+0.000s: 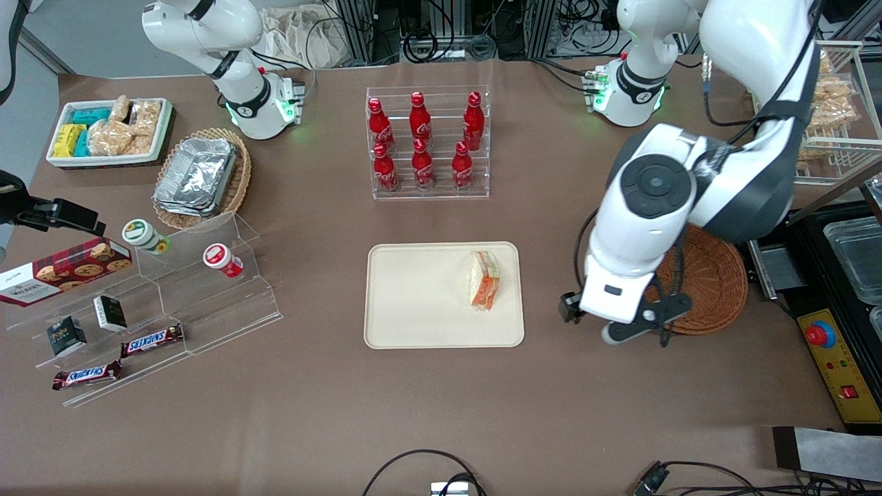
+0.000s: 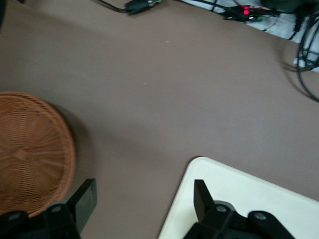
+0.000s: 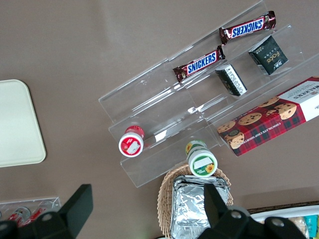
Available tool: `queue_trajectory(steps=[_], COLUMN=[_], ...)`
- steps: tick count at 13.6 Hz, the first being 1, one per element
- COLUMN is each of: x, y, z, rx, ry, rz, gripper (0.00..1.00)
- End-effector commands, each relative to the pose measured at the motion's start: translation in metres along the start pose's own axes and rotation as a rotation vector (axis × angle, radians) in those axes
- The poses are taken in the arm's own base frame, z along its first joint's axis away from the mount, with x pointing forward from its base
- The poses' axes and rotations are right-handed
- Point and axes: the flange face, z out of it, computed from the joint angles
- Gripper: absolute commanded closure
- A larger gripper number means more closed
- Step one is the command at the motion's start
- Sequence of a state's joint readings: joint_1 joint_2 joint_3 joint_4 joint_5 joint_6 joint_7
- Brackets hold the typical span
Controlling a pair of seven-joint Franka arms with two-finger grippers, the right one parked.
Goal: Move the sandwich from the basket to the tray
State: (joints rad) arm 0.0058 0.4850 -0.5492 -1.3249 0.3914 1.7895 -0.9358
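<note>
- The triangular clear-wrapped sandwich of pale bread with orange and green filling (image 1: 484, 280) is lying on the flat cream-beige rectangular tray with rounded corners (image 1: 420, 303), toward the tray's edge that faces the working arm, so the placing itself is looking done.
- The left arm's black two-finger pincer (image 2: 144, 206) is hanging above the bare brown desk (image 1: 441, 413) between the tray and the round reddish-brown woven wicker basket (image 1: 716, 279); its fingers are standing wide apart and holding nothing.
- The basket is showing only its bare weave in the wrist view (image 2: 30, 154), so nothing seems left there to fetch.
- The likeliest risk is lying with the sandwich sitting near the tray's low rim: a sideways sweep of the pincer over the tray at low height could be catching the slippery wrap and nudging the wedge over the rim onto the desk.
- The wedge appears to be resting on a side with its filling turned toward the front camera; a light knock could be tipping it over.
- Both fingers are hovering beside the tray's corner (image 2: 199, 167); a drop toward it from here could be striking the rim and jolting the tray, shifting the sandwich with it.
- The arm's bulky wrist is hanging over the basket's edge, so a careless retreat could be dragging the light basket along the desk.
</note>
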Motion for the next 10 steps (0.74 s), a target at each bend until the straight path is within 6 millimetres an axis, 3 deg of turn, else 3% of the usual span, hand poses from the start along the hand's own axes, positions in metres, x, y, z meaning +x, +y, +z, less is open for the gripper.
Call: queue_trajectory(steps=[1, 3, 10], x=[0.003, 0.006, -0.001], y=[-0.047, -0.078, -0.157], z=[-0.021, -0.029, -0.048], rx=[0.028, 0.032, 0.053], ry=[-0.023, -0.039, -0.065], rz=[0.061, 0.090, 0.217], gripper=[0.00, 0.00, 0.00])
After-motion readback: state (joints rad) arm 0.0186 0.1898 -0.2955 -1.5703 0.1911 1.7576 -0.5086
